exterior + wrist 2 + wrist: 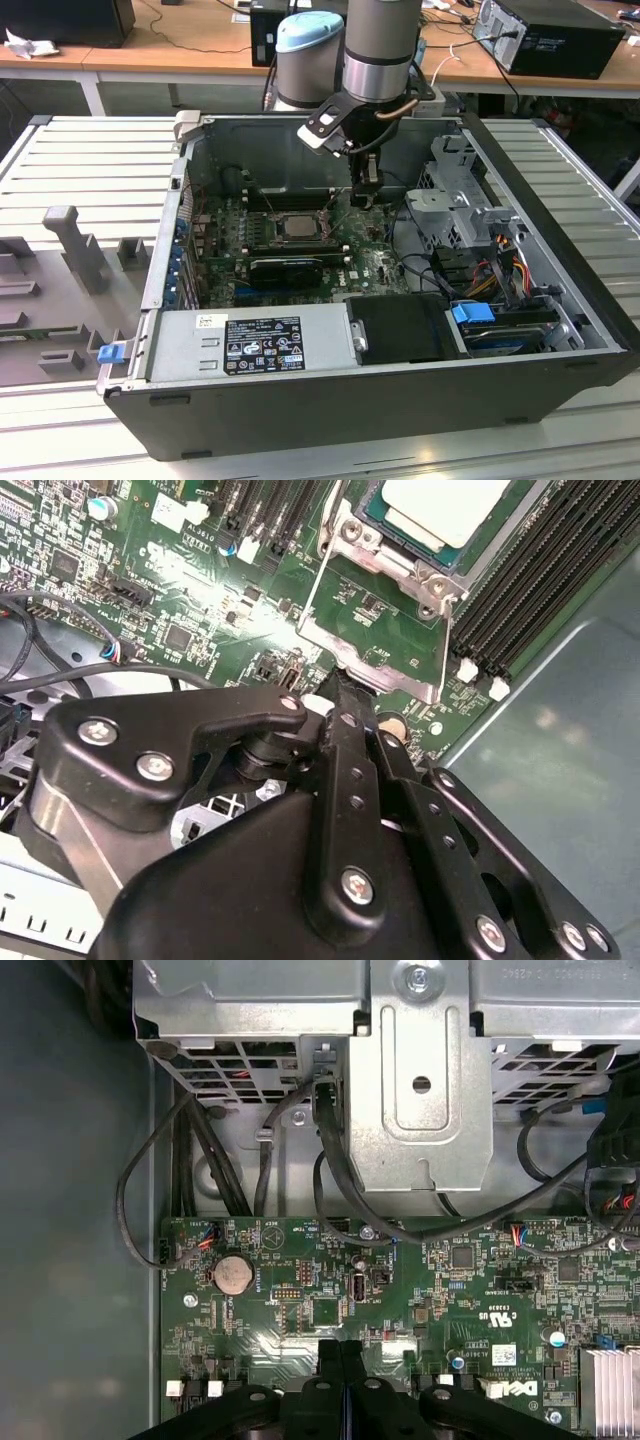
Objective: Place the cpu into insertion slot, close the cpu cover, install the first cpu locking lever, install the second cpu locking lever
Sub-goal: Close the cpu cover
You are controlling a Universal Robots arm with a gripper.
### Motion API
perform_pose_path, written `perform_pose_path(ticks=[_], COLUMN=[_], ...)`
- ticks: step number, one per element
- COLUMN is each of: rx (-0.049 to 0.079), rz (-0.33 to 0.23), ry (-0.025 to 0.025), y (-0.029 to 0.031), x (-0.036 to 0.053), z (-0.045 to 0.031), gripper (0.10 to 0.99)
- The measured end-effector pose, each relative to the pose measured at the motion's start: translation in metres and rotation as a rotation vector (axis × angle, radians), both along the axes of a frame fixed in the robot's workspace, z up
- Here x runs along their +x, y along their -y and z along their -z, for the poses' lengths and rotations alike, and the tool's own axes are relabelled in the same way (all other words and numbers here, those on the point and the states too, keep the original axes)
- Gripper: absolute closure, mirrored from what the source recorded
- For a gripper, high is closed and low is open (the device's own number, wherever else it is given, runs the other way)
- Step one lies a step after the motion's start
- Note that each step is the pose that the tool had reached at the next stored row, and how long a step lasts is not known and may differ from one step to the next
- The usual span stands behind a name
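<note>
The end effector (340,683) is closed, and I see nothing in it. Its tip is right at the open cpu cover (385,660). Just past that, the cpu (445,505) sits in the insertion slot (398,560).

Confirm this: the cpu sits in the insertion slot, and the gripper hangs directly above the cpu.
Not quite. The cpu does sit in the insertion slot, but the gripper hangs beside the slot, toward the exterior view's right, as the exterior view shows.

Wooden desks (180,45) behind slatted grey table (90,160)
</note>
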State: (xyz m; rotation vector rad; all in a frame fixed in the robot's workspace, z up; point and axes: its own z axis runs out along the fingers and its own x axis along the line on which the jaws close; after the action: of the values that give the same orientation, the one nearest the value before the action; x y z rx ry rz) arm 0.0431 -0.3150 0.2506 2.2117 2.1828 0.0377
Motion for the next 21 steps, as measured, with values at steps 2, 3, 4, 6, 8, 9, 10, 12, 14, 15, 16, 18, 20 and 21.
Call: perform_pose_path(ticks=[2, 3, 4, 6, 8, 9, 10, 12, 14, 15, 16, 18, 20, 21], rx=[0.0, 0.0, 0.0, 0.0, 0.0, 0.0, 0.0, 0.0, 0.0, 0.0, 0.0, 0.0, 0.0, 0.0], rz=[0.0, 0.0, 0.0, 0.0, 0.0, 0.0, 0.0, 0.0, 0.0, 0.0, 0.0, 0.0, 0.0, 0.0], ry=[0.0, 0.0, 0.0, 0.0, 0.0, 0.0, 0.0001, 0.0, 0.0, 0.0, 0.0, 0.0, 0.0, 0.0], y=[0.0, 0.0, 0.0, 0.0, 0.0, 0.0, 0.0, 0.0, 0.0, 0.0, 0.0, 0.0, 0.0, 0.0], x=[-0.0004, -0.0007, -0.0011, -0.002, -0.0048, -0.0057, -0.0061, -0.0066, -0.0071, -0.0073, -0.008, -0.0085, -0.0091, -0.0097], z=[0.0, 0.0, 0.0, 0.0, 0.0, 0.0, 0.0, 0.0, 0.0, 0.0, 0.0, 0.0, 0.0, 0.0], gripper=[0.98, 0.98, 0.98, 0.98, 0.98, 0.98, 0.98, 0.98, 0.98, 0.98, 0.98, 0.98, 0.98, 0.98])
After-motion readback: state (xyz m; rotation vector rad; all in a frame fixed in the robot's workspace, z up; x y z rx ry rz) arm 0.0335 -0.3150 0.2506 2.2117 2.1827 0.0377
